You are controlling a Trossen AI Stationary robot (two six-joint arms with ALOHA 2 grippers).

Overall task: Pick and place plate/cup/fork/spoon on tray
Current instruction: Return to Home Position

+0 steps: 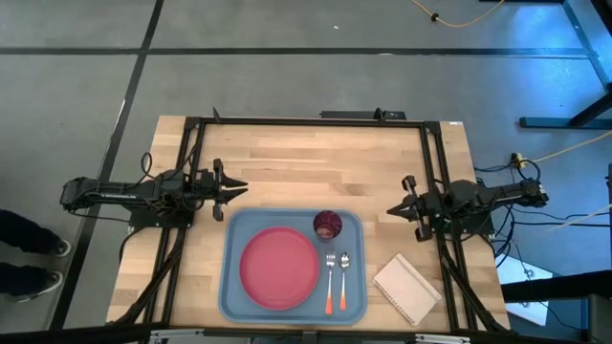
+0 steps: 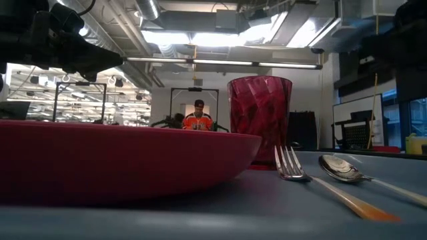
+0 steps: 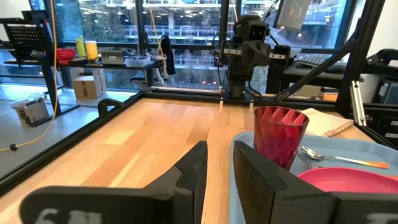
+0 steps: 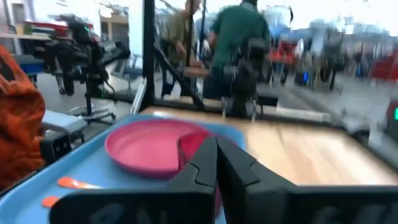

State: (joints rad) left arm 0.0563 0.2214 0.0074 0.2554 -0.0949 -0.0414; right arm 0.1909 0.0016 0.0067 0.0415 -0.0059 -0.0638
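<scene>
The light blue tray [image 1: 229,287] lies at the table's near middle. On it rest the pinkish-red plate [image 1: 278,268], the maroon cup [image 1: 327,225] standing upright at its far side, and the fork [image 1: 330,277] and spoon [image 1: 344,275] lying side by side right of the plate, orange tips toward the near edge. My left gripper [image 1: 239,188] hovers left of the tray's far left corner, empty, its fingers all but shut with a narrow gap [image 3: 221,152]. My right gripper [image 1: 390,208] hovers right of the tray's far right corner, shut and empty [image 4: 216,146].
A small white notepad [image 1: 406,289] lies on the table right of the tray. A black frame [image 1: 306,122] runs along the table's far, left and right sides. Bare wood lies between the tray and the far edge. A person shows far off in the room [image 2: 198,119].
</scene>
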